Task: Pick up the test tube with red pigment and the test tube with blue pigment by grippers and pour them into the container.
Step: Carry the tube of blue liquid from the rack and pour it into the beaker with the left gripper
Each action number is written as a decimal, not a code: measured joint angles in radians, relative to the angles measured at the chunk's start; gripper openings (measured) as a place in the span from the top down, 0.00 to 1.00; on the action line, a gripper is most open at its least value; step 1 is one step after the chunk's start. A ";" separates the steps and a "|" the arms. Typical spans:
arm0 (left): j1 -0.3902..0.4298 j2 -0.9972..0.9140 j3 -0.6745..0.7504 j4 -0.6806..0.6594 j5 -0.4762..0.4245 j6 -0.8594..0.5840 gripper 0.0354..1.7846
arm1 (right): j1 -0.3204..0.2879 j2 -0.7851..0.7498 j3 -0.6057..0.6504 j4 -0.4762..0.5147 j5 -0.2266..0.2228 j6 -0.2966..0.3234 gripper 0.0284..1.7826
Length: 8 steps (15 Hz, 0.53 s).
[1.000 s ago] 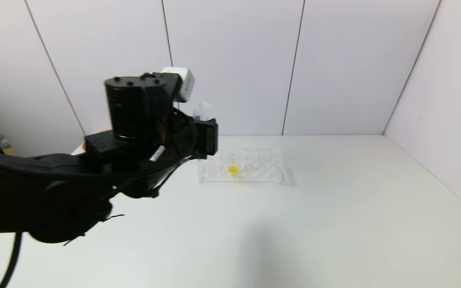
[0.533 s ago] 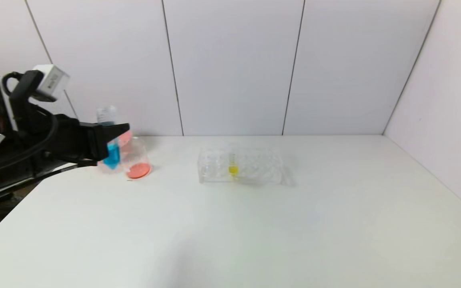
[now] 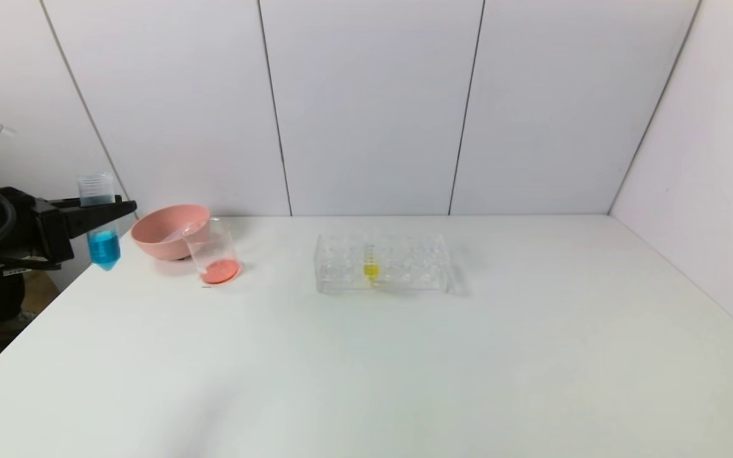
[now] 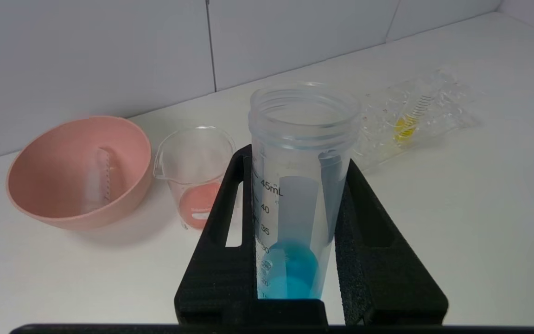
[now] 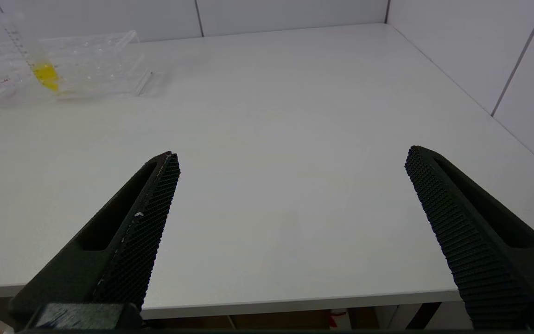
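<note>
My left gripper [image 3: 102,207] is shut on the test tube with blue pigment [image 3: 104,245] and holds it upright in the air at the table's far left edge, left of the pink bowl. In the left wrist view the open-topped tube [image 4: 295,269] sits between the black fingers [image 4: 230,222], with blue liquid in its lower part. The container [image 3: 212,251], a clear beaker with orange-red liquid at its bottom, stands beside the bowl and also shows in the left wrist view [image 4: 196,171]. No red-tinted tube shows. My right gripper [image 5: 292,153] is open and empty over the table's front edge.
The pink bowl [image 3: 163,232] holds a clear, empty graduated tube [image 4: 102,178]. A clear tube rack [image 3: 404,264] at the middle back holds a yellow-liquid tube [image 3: 371,267]. The white table [image 3: 436,369] is walled at the back and right.
My left arm has swung left with the blue tube, from in front of the rack, past the beaker, to the table's left edge. The bowl and beaker have come into view.
</note>
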<state>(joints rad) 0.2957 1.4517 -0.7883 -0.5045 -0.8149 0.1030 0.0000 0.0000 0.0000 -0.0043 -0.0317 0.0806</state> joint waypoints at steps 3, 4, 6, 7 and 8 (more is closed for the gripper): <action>0.047 0.094 -0.045 -0.071 -0.095 0.011 0.74 | 0.000 0.000 0.000 0.000 0.000 0.000 0.00; 0.062 0.131 -0.079 -0.079 -0.133 0.017 0.74 | 0.000 0.000 0.000 0.000 0.000 0.000 0.00; 0.083 0.217 -0.167 -0.080 -0.182 0.021 0.74 | 0.000 0.000 0.000 0.000 0.000 -0.001 0.00; 0.087 0.260 -0.212 -0.078 -0.190 0.023 0.74 | 0.000 0.000 0.000 0.000 0.000 0.000 0.00; 0.088 0.308 -0.265 -0.078 -0.196 0.023 0.74 | 0.000 0.000 0.000 0.000 0.000 0.000 0.00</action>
<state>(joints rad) 0.3834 1.7598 -1.0536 -0.5826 -1.0106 0.1264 0.0000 0.0000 0.0000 -0.0043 -0.0321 0.0802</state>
